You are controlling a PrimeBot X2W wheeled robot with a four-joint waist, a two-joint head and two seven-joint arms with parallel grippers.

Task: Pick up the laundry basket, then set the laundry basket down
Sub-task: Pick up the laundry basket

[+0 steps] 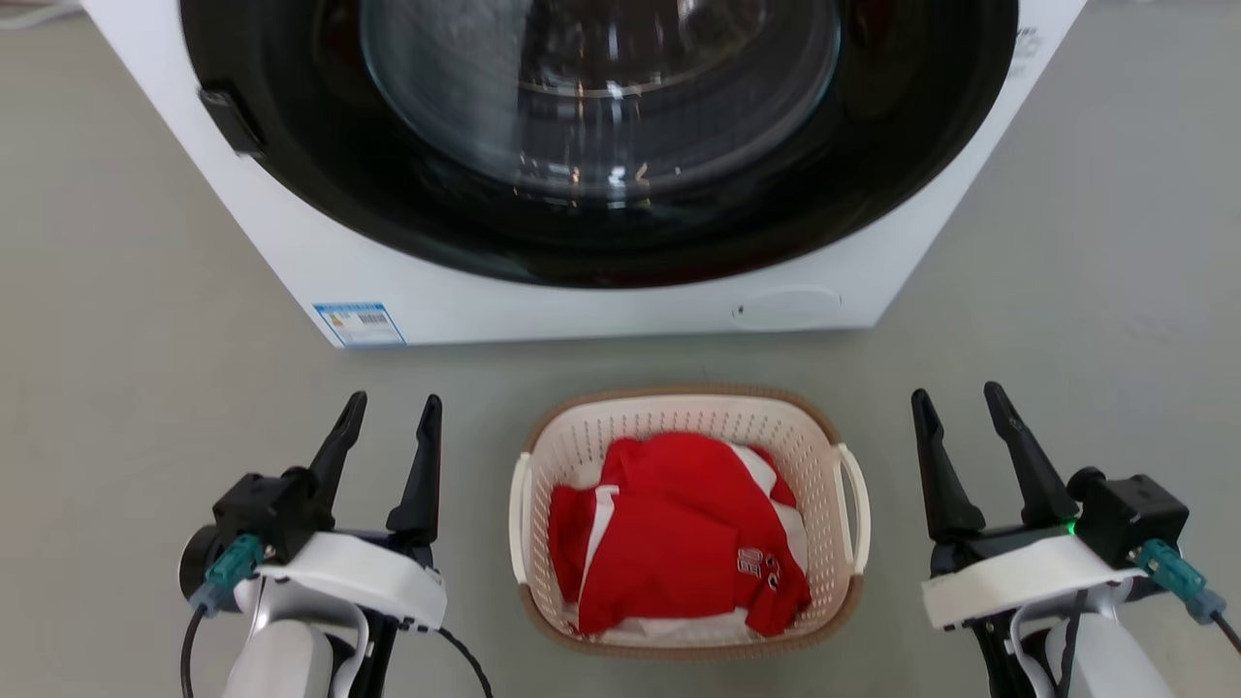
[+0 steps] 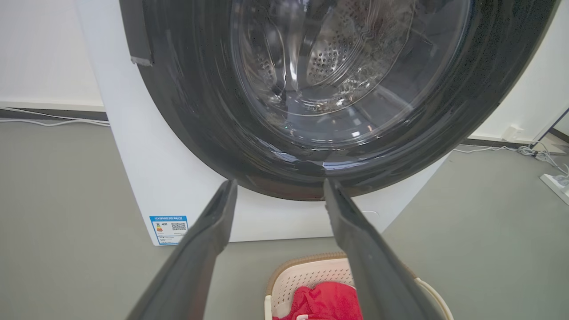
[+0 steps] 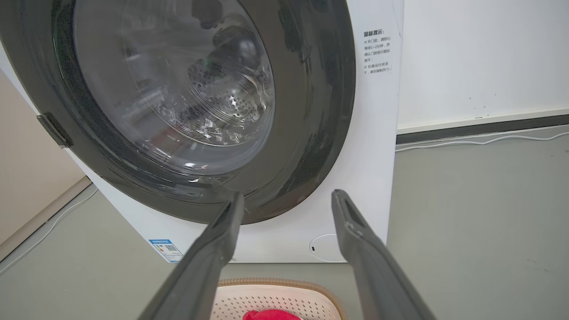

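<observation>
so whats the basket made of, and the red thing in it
Basket: looks like moulded plastic, matte cream, walls punched with small holes; its brown rim looks woven but may be moulded too. Red garment: soft fabric, judging by its folds.

Clearance: bare floor open beside both side handles of the laundry basket; washer stands just behind its far rim, narrow floor strip between; red garment fills interior.

The laundry basket: matt cream perforated plastic, brown woven-look rim. Garment: creased red and white cloth. Washer: smooth glossy white casing. Door: glossy black surround, clear glass. Drum: shiny perforated metal. Floor: smooth matt grey.
</observation>
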